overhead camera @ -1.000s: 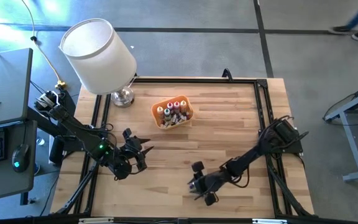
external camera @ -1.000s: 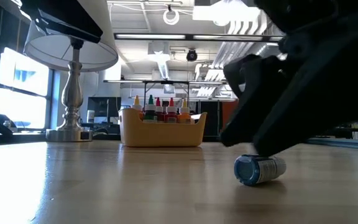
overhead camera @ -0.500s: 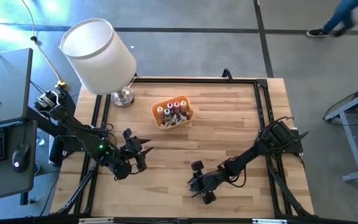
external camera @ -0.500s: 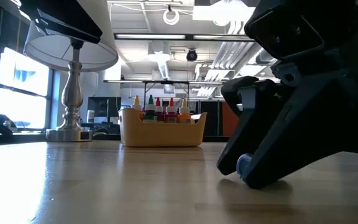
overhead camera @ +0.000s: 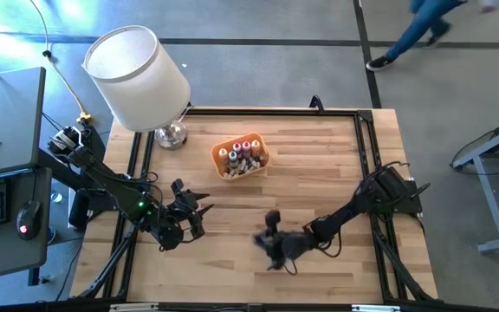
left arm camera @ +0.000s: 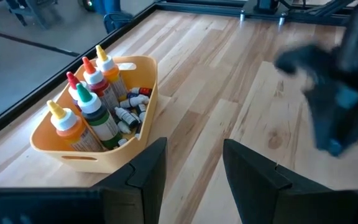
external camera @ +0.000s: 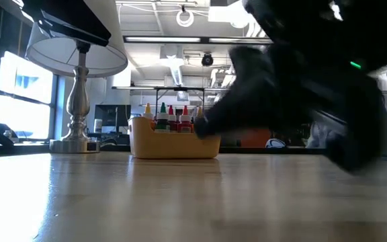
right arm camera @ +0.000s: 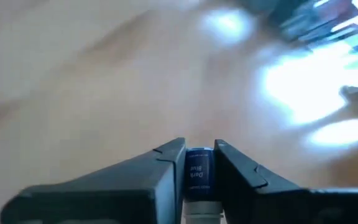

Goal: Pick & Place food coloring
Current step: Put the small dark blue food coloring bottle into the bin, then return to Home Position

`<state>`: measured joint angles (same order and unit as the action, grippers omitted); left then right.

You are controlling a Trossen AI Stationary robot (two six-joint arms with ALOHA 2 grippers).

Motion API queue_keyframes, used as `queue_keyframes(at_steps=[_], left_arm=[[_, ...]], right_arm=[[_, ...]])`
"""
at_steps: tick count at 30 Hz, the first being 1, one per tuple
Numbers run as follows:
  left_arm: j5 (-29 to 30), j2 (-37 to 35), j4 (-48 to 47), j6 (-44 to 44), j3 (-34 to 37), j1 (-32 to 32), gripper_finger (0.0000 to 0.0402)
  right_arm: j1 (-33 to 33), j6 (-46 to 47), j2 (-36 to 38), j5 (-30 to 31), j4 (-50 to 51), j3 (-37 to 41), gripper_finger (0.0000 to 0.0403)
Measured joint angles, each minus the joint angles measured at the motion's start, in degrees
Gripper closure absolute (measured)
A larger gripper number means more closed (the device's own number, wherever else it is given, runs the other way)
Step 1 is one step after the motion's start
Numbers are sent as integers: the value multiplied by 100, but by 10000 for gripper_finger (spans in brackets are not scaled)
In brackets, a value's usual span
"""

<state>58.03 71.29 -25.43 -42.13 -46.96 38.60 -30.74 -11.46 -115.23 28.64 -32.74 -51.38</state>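
Observation:
A tiny food coloring bottle (right arm camera: 197,171), white with a blue label reading "Dark Blue", sits between the fingers of my right gripper (overhead camera: 271,243), which is shut on it near the table's middle front. In the low view that gripper (external camera: 294,101) is a dark blur above the wood. The orange tray (overhead camera: 241,158) at the far middle holds more food coloring bottles (left arm camera: 95,93), some standing and some lying on its floor. My left gripper (left arm camera: 194,168) hangs open with nothing between its fingers at the table's left (overhead camera: 193,212), facing the tray. My right gripper pinches the bottle's blue-labelled body (right arm camera: 197,163) between its two fingers (right arm camera: 166,163). The bottle lies along the fingers, blue end toward their tips, white part (right arm camera: 201,208) farther back. The fingers slant down from the table's right. The low view shows no bottle on the table under the gripper.
A lamp with a white shade (overhead camera: 137,74) and a metal base (overhead camera: 171,134) stands at the far left corner, close to the tray (external camera: 175,140). Bare wood (overhead camera: 319,165) lies between tray and right arm. A person (overhead camera: 423,22) walks on the floor beyond the table.
My right gripper came down around the white-capped bottle lying on the table, rolled its wrist and shut on it. It then swung toward the table's left and far side. The bottle has left the spot where it lay on the wood.

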Motion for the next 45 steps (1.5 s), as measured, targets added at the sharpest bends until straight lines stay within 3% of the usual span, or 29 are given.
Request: queue_keyframes(at_steps=[5,8,15,20,27,36,41,45], left_arm=[[77,0,-2,50,0,-2,248],[176,0,-8,58,0,-2,248],[299,0,-17,328,0,1,248],[307,0,-20,537,0,0,248],[320,0,-20,634,0,-2,248],[320,0,-20,634,0,-2,248],[321,-22,-21,729,0,1,248],[343,-316,-211,972,-113,3,248]], right_arm=[[623,-1613,302,1376,-548,-21,321],[1290,-2320,365,1503,-1157,-19,332],[2942,-1777,373,-21,-1238,-22,337],[3553,-1547,373,-910,-969,-22,327],[3794,-1192,373,-1112,-855,-22,314],[3823,-1019,377,-1113,-865,-30,238],[3566,-1120,668,-495,-799,-30,220],[3046,-1621,1505,-144,-232,-32,223]])
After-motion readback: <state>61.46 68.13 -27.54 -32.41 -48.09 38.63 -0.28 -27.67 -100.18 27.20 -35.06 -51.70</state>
